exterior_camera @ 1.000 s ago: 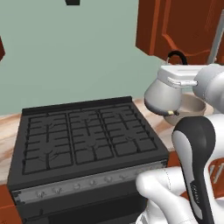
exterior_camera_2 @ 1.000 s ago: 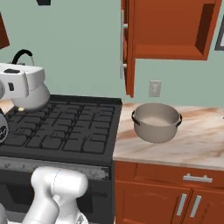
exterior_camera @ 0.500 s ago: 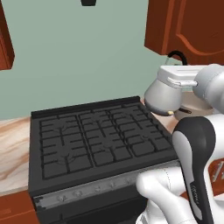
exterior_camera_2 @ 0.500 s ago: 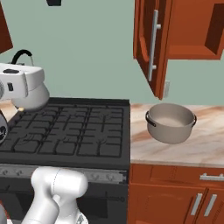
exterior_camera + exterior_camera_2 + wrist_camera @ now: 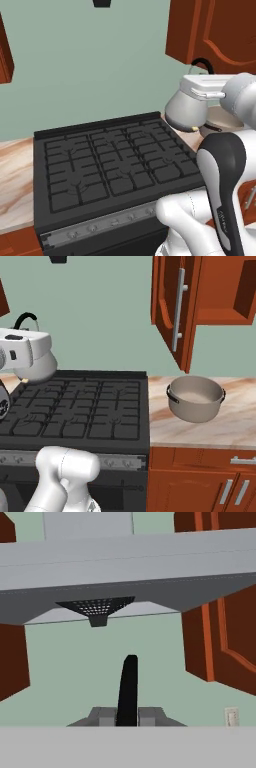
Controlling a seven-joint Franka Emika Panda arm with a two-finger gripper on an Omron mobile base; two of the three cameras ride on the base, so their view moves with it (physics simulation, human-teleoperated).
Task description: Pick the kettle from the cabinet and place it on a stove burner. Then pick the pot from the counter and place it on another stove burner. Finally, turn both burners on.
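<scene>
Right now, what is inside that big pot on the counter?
The pot on the counter looks empty: its bare inner wall and part of the floor show in the right base view. The near rim covers the front of the floor, so that bit cannot be checked.

Pale green wall (image 5: pixel 90 65) ran behind the range, plain and unmarked. A grey range hood (image 5: pixel 125 567) spanned the hand view, with a dark perforated vent grille (image 5: pixel 96 606) on its underside. Its dark lower edge (image 5: pixel 58 259) showed at the top of the right base view. A white wall outlet (image 5: pixel 231 716) sat low on the green wall, beside a red-brown door panel. Another red-brown wall cabinet (image 5: pixel 4 55) hung at the far left, no handle visible.
</scene>
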